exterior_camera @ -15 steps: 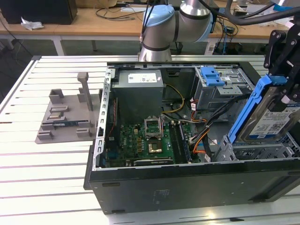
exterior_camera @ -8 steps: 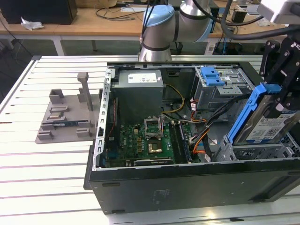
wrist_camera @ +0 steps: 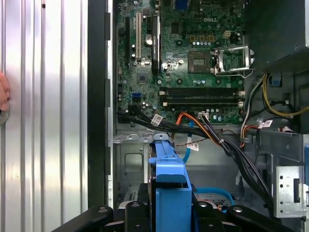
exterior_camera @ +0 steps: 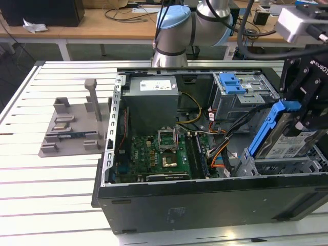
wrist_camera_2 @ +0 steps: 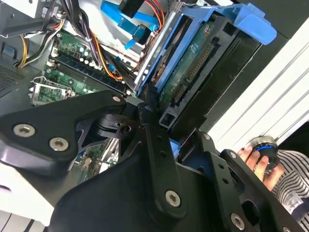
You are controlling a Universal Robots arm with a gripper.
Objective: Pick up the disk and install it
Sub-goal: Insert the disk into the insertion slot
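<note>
The disk [exterior_camera: 288,141] is a silver drive with a white label in a blue carrier bracket [exterior_camera: 268,128]. It hangs tilted, one end down, over the drive bay [exterior_camera: 287,166] at the exterior view's right end of the open computer case [exterior_camera: 205,202]. My gripper [exterior_camera: 302,115] is shut on its upper end. In the second wrist view the disk's green circuit side [wrist_camera_2: 189,63] faces the camera past my black fingers [wrist_camera_2: 153,140]. In the first wrist view the blue carrier [wrist_camera: 169,176] sticks out between the fingers [wrist_camera: 137,212] above the case floor.
Inside the case lie the green motherboard [exterior_camera: 164,154], a grey power supply [exterior_camera: 152,100], a metal cage with a blue latch [exterior_camera: 231,82] and orange and black cables [exterior_camera: 220,151]. A grey fixture [exterior_camera: 72,125] sits on the slatted table. A person's hand [wrist_camera_2: 257,155] is close beside the case.
</note>
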